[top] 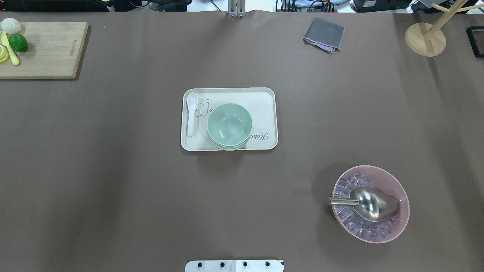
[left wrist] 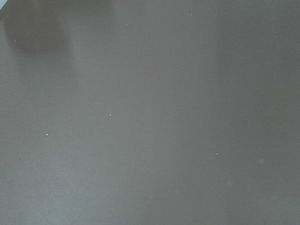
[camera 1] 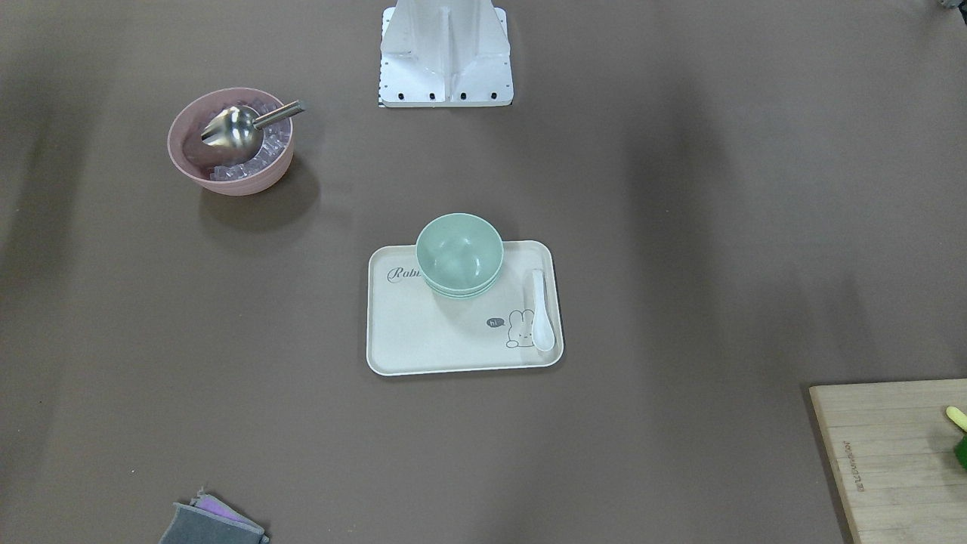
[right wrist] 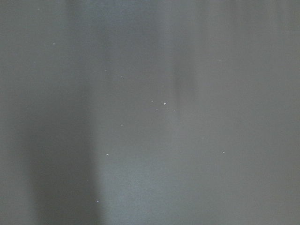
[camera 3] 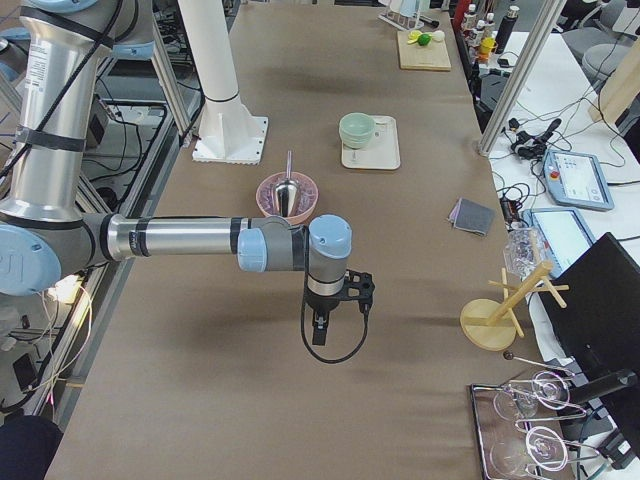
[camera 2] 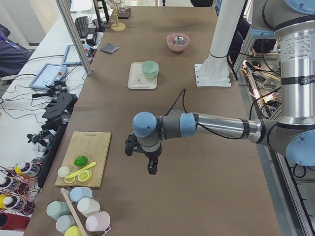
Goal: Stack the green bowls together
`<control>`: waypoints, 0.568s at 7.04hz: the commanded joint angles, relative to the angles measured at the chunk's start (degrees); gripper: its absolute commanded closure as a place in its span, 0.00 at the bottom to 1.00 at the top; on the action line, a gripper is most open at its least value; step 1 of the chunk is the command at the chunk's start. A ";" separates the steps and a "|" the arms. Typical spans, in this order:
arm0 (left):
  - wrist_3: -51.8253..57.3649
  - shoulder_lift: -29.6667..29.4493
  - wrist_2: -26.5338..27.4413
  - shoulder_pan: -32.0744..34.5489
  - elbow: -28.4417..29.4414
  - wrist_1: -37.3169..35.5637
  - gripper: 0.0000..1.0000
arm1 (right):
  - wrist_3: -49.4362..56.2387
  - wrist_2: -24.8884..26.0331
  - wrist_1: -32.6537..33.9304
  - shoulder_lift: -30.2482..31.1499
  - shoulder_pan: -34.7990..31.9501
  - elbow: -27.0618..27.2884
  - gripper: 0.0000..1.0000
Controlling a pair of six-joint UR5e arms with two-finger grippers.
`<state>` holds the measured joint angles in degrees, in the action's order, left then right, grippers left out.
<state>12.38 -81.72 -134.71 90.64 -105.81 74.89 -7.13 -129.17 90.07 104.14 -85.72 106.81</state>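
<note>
Small round pale mint-green plastic bowls (top: 229, 125) sit nested in one stack, looks like three rims. The stack is on the cream rectangular plastic tray (top: 266, 99) mid-counter, toward the tray's 6 o'clock edge in the overhead view. White ceramic spoon (top: 191, 113) at stack's 9 o'clock, just beside, not touching. Large pink bowl (top: 401, 190) with metal scoop (top: 370, 204) at tray's 4 o'clock, well apart. Left end effector (camera 2: 152, 169) and right end effector (camera 3: 317, 335) hang over bare counter, far from tray. Released or clenched: cannot tell, side views only. Stacking judged done. If reseating, press straight down on top rim and avoid nudging spoon.
</note>
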 commanded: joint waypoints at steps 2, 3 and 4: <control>-0.07 0.24 1.73 -0.02 -0.54 0.00 0.02 | 0.01 -2.84 -0.07 -0.08 -0.24 0.24 0.00; -0.07 0.33 2.25 0.06 -0.45 0.00 0.02 | 0.10 -2.84 -0.16 -0.08 -0.24 0.24 0.00; -0.16 0.25 4.52 -0.02 -0.36 0.00 0.02 | 0.01 -3.19 -0.16 -0.17 -0.24 0.24 0.00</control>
<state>12.29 -81.47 -132.11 90.64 -106.31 74.88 -7.08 -132.05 89.94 104.05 -85.95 107.07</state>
